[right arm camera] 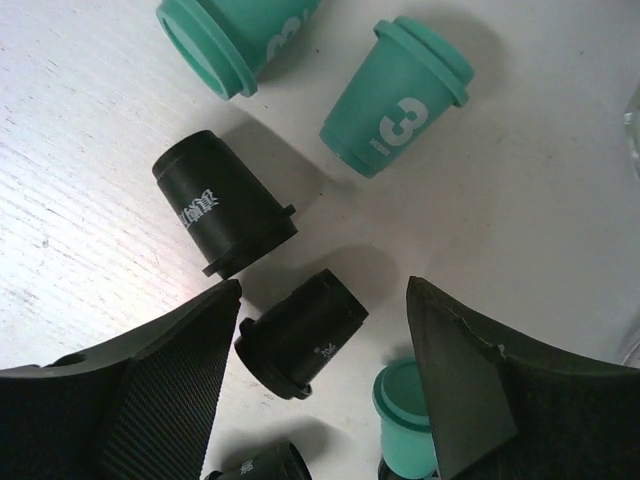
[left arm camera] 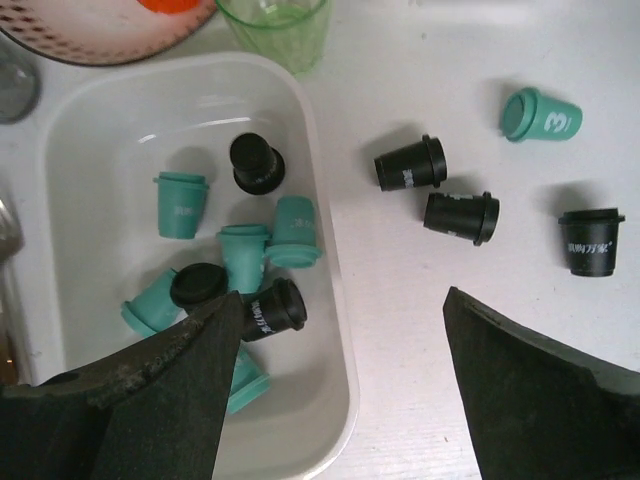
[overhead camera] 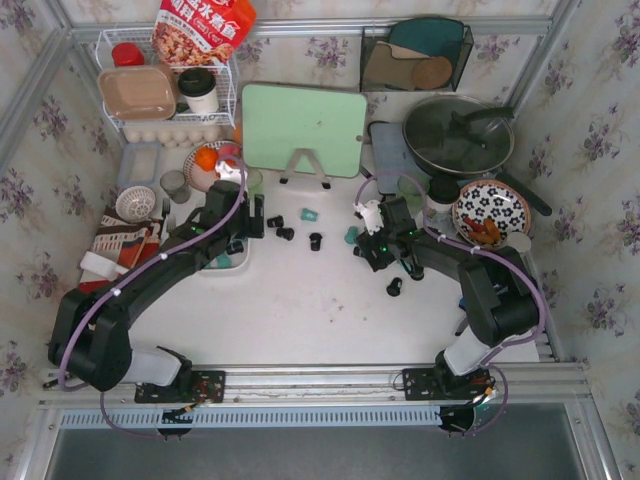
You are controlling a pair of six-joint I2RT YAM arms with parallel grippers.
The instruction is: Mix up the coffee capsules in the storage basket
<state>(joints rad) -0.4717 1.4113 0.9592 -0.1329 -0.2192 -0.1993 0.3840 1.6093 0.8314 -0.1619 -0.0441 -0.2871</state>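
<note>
The white storage basket holds several teal and black coffee capsules. My left gripper is open above the basket's right rim, one finger over the capsules and the other over the table. Black capsules and one teal capsule lie loose on the table to the right. My right gripper is open low over a cluster of capsules near the table's middle right. A black capsule lies on its side between the fingers, with no grip on it. From above, the left gripper hides most of the basket.
A green drinking cup and a pink patterned dish stand just beyond the basket. Further back are a green cutting board, a pan and a wire rack. A flowered plate sits right of my right gripper.
</note>
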